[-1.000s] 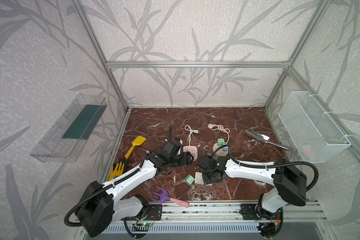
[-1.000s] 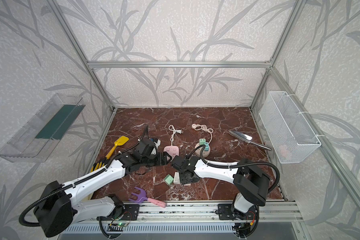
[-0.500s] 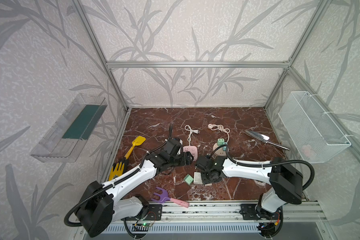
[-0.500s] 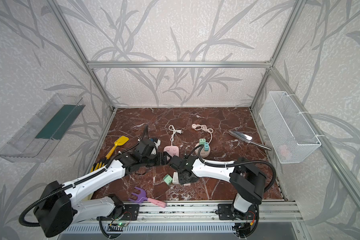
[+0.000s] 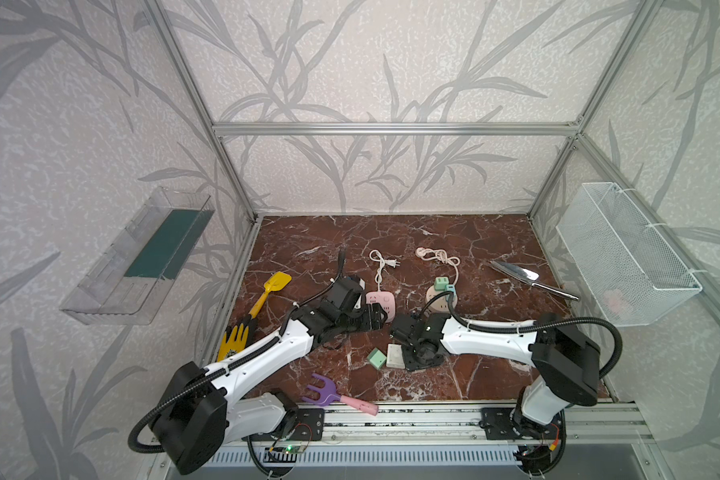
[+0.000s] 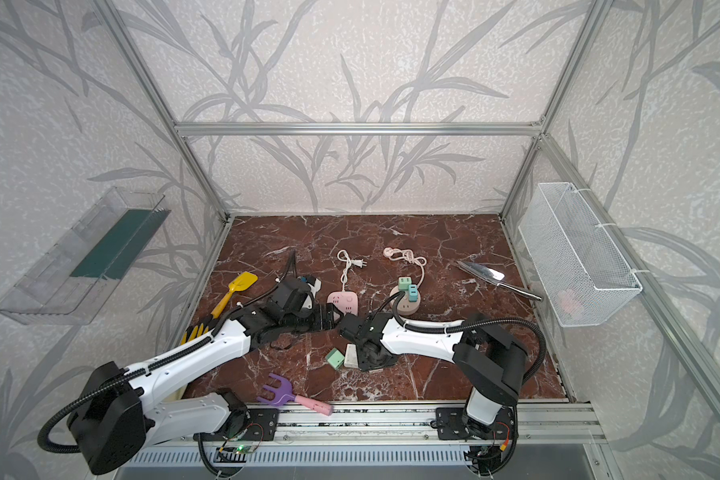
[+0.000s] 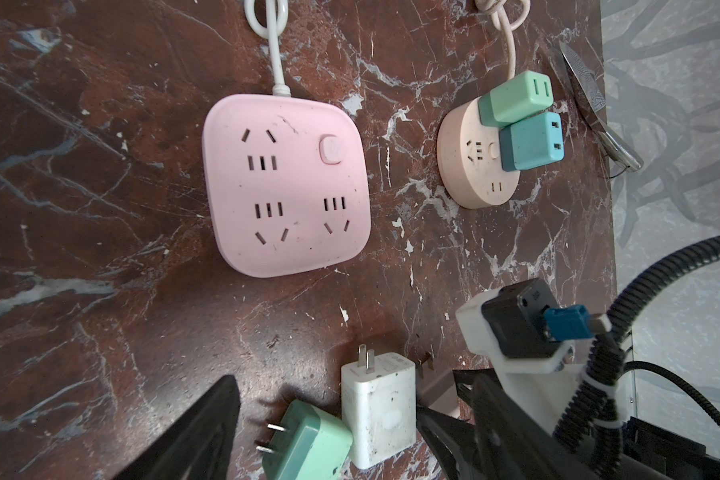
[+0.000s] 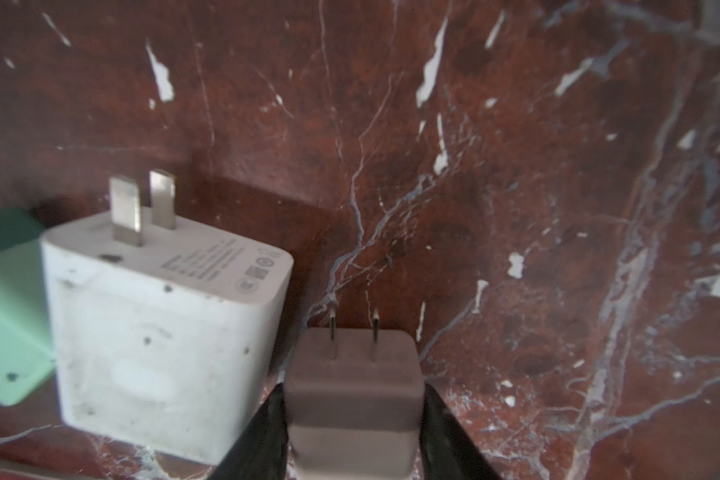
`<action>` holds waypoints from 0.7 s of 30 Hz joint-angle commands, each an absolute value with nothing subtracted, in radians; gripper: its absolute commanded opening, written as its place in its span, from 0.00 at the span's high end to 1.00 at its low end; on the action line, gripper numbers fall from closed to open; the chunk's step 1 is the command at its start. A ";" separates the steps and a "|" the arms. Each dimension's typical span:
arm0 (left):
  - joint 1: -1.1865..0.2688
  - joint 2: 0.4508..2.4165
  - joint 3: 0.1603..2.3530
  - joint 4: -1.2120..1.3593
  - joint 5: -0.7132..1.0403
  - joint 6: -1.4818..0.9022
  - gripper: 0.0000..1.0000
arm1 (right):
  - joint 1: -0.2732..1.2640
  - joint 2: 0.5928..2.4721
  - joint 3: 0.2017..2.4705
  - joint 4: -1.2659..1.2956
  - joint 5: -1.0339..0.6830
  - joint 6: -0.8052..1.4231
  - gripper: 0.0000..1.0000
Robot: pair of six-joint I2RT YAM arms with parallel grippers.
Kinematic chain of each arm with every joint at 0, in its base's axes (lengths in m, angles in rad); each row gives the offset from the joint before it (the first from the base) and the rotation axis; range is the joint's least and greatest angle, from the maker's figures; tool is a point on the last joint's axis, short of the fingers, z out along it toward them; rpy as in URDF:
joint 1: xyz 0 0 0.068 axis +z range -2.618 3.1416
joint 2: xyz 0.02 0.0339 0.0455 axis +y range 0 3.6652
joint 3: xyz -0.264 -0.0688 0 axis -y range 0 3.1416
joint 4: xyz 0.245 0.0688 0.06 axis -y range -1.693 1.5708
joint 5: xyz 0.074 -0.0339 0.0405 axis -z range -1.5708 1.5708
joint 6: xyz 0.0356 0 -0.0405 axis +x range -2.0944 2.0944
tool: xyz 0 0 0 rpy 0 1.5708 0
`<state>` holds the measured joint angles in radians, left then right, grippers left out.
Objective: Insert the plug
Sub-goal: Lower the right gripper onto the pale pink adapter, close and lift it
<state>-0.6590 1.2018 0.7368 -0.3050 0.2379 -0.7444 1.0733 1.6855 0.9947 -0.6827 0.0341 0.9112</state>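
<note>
The right gripper (image 8: 354, 395) is clamped on a small dusty-pink two-pronged plug (image 8: 352, 374) just beside a white square plastic charger (image 8: 154, 332). The left gripper (image 7: 325, 395), jaws wide apart, hangs near that charger.

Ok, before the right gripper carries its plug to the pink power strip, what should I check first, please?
1. Grip: ok. The right gripper is shut on the plug, one finger on each side.
2. Prongs: ok. Both look straight and point away from the gripper.
3. Target: ok. Every socket of the pink power strip is free.
4. Strip held steady: not ok. The left gripper is open and away from the strip.
5. Clearance from the white charger beside the plug: cannot tell.
6. Plug lifted off the table: cannot tell.
</note>
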 commanded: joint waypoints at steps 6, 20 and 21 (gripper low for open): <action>-0.662 1.189 0.746 -0.305 0.232 -0.744 0.15 | 1.079 1.701 0.997 -0.718 0.026 0.892 0.50; -0.661 1.125 0.765 -0.410 0.319 -0.688 0.21 | 1.040 1.488 1.028 -0.817 0.047 0.548 1.00; -0.661 1.118 0.770 -0.422 0.354 -0.682 0.22 | 1.033 1.459 1.038 -0.825 0.030 0.510 1.00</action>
